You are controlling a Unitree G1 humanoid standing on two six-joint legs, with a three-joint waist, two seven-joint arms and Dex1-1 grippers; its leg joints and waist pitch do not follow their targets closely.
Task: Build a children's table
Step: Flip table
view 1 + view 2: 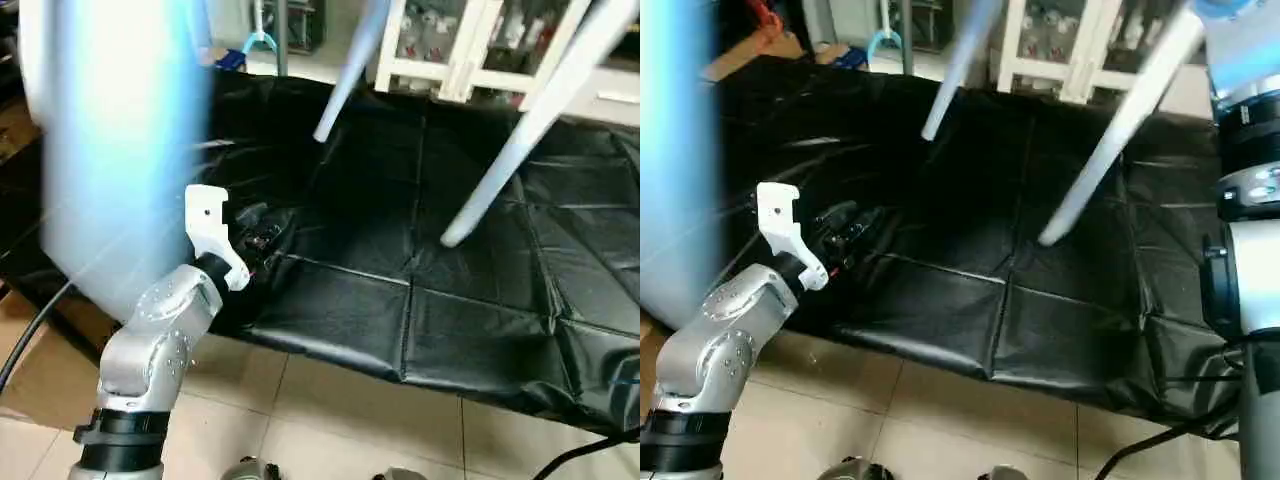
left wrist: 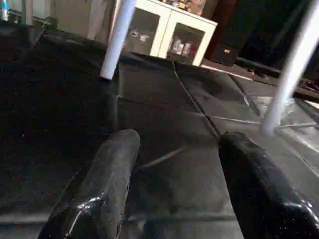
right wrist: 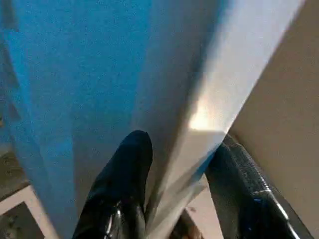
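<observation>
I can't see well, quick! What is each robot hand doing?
Left hand: open, holding nothing.
Right hand: fingers on both sides of the white plastic square tabletop's edge.

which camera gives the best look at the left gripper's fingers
The left wrist view: both black fingers of the left gripper rise large, spread apart with nothing between, over the black mat. The eye views show that gripper small and dark against the mat.

White tubular plastic legs (image 1: 505,165) are showing over a glossy black creased mat (image 1: 400,290); beige tiled floor (image 1: 330,420) is lying below; fingers (image 2: 107,184) are looking black.
</observation>
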